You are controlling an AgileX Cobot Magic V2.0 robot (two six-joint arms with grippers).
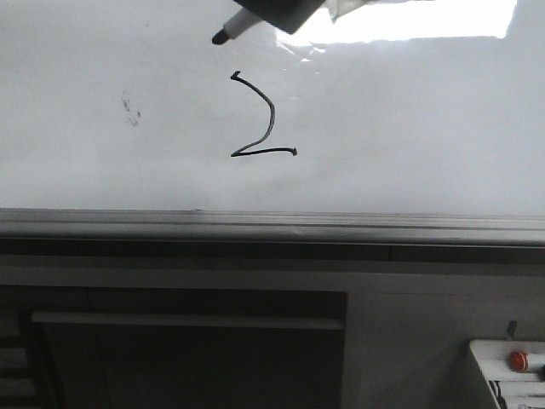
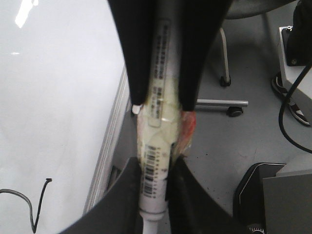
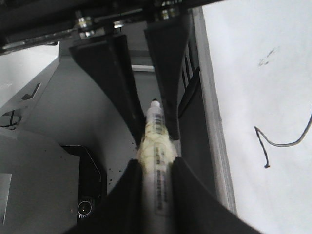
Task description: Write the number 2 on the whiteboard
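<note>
The whiteboard (image 1: 409,128) fills the upper front view. A thin black number 2 (image 1: 260,119) is drawn on it near the middle. Parts of the 2 show in the left wrist view (image 2: 34,207) and the right wrist view (image 3: 285,141). A white marker (image 2: 155,146) wrapped in yellowish tape is held by both grippers at once. My left gripper (image 2: 157,163) is shut on it, and my right gripper (image 3: 155,163) is shut on it too. In the front view its black tip (image 1: 220,37) pokes out of a dark gripper body at the top, up and left of the 2, off the stroke.
A grey ledge (image 1: 272,223) runs under the board. Faint smudge marks (image 1: 132,111) lie left of the 2. A small white tray of markers, one with a red cap (image 1: 519,360), sits at the lower right. A chair base on castors (image 2: 229,107) and a black device (image 2: 258,195) are on the floor.
</note>
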